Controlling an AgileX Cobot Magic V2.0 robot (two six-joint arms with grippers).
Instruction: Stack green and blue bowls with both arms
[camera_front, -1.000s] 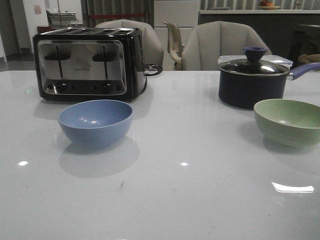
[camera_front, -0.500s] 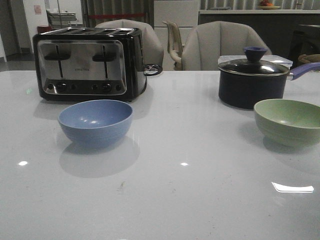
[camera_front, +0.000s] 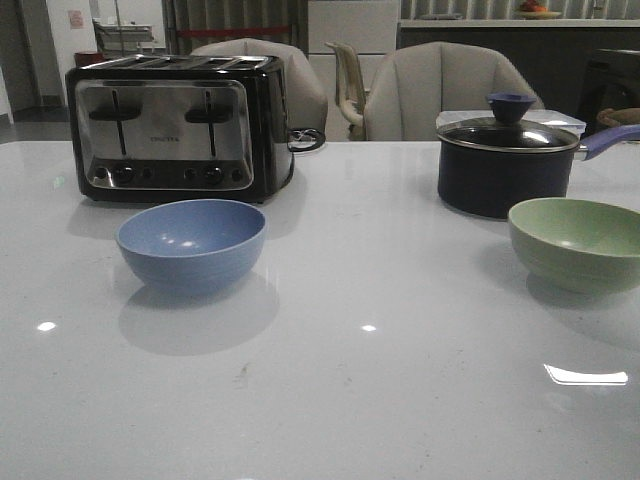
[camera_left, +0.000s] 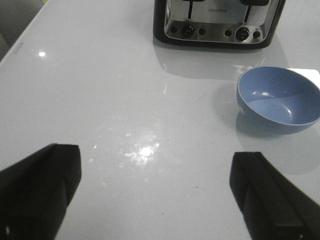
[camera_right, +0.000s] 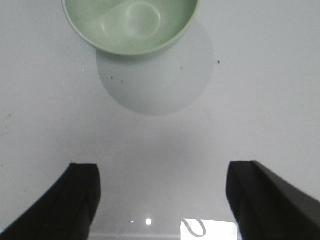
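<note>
The blue bowl (camera_front: 191, 243) stands upright and empty on the white table, left of centre, in front of the toaster. It also shows in the left wrist view (camera_left: 278, 99). The green bowl (camera_front: 578, 243) stands upright and empty at the right edge, in front of the pot. It also shows in the right wrist view (camera_right: 131, 24). Neither arm shows in the front view. My left gripper (camera_left: 155, 187) is open and empty over bare table, apart from the blue bowl. My right gripper (camera_right: 162, 200) is open and empty over bare table, short of the green bowl.
A black and steel toaster (camera_front: 178, 125) stands at the back left. A dark lidded pot (camera_front: 505, 160) with a purple handle stands at the back right, just behind the green bowl. Chairs (camera_front: 440, 90) stand beyond the table's far edge.
</note>
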